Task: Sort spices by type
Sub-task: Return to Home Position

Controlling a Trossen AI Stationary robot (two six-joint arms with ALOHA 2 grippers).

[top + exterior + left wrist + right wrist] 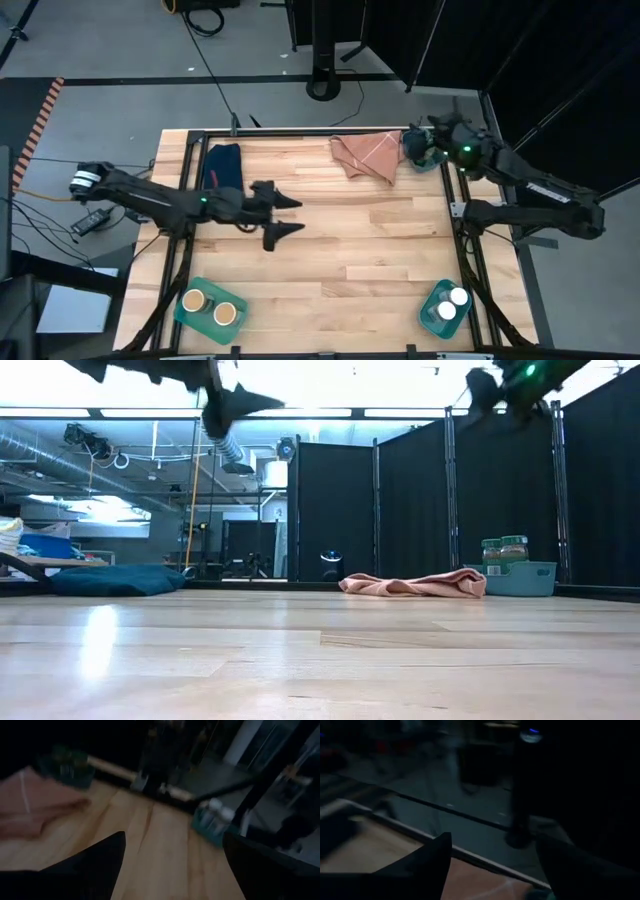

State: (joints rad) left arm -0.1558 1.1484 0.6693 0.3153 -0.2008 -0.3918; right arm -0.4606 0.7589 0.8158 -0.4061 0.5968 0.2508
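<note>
Two tan-lidded spice jars [210, 306] stand in a teal bin [183, 312] at the near left. Two white-lidded jars [453, 303] stand in a teal bin [436, 298] at the near right. Two green-lidded jars [505, 548] stand in a third teal bin [522, 578] at the far right. My left gripper [298, 216] hangs open above the middle of the table, empty. My right gripper [428, 138] is raised over the far-right bin, open in its wrist view [492, 837], with nothing between the fingers.
A pink cloth [365, 156] lies crumpled at the far edge, just left of the green-lid bin. A dark blue folded cloth [224, 165] lies at the far left. A black frame [300, 133] runs along the table's edges. Bare wood fills the middle.
</note>
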